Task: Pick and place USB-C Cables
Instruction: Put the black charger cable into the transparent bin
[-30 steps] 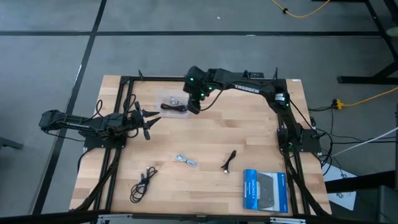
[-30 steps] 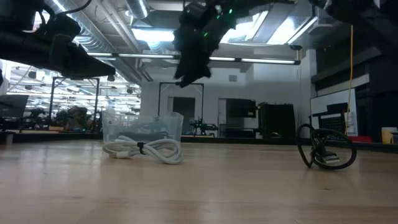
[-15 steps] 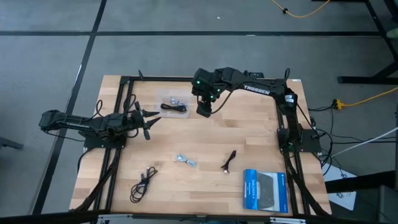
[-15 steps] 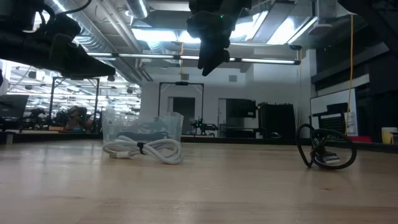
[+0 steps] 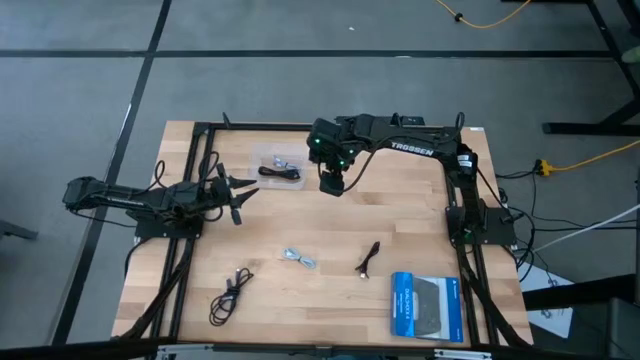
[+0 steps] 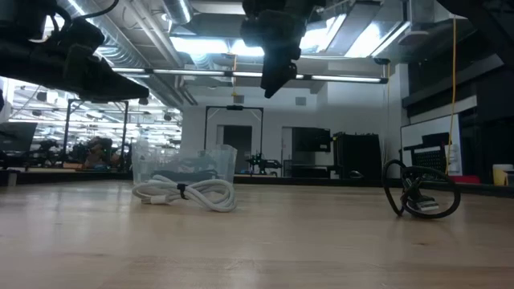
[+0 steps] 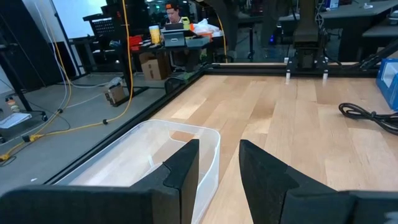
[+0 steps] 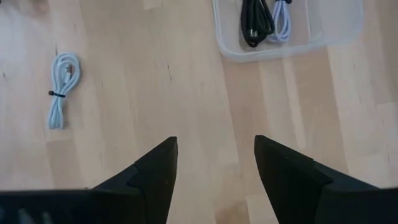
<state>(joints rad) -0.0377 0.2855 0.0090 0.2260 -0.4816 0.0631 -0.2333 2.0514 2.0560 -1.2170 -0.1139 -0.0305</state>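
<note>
A clear tray (image 5: 278,165) at the far middle of the table holds a black cable (image 8: 252,22) and a silver-white cable (image 8: 281,18). Loose on the table lie a silver-white cable (image 5: 300,258), a black cable (image 5: 368,257) and another black cable (image 5: 230,293). My right gripper (image 5: 330,185) hangs open and empty above the table, just right of the tray, pointing down (image 8: 214,155). My left gripper (image 5: 238,198) is open and empty, left of the tray; its fingers point level past the tray's rim (image 7: 217,165).
A blue box (image 5: 425,305) lies at the near right corner. Black frame rails run along the table's left, right and far sides. Bare wood lies between the tray and the loose cables. In the low view the silver-white cable (image 6: 185,193) lies before the tray (image 6: 185,164).
My right gripper has moved from beside the tray toward the table's right edge and a little toward the near edge, rising slightly. The cables and the tray have stayed where they were.
</note>
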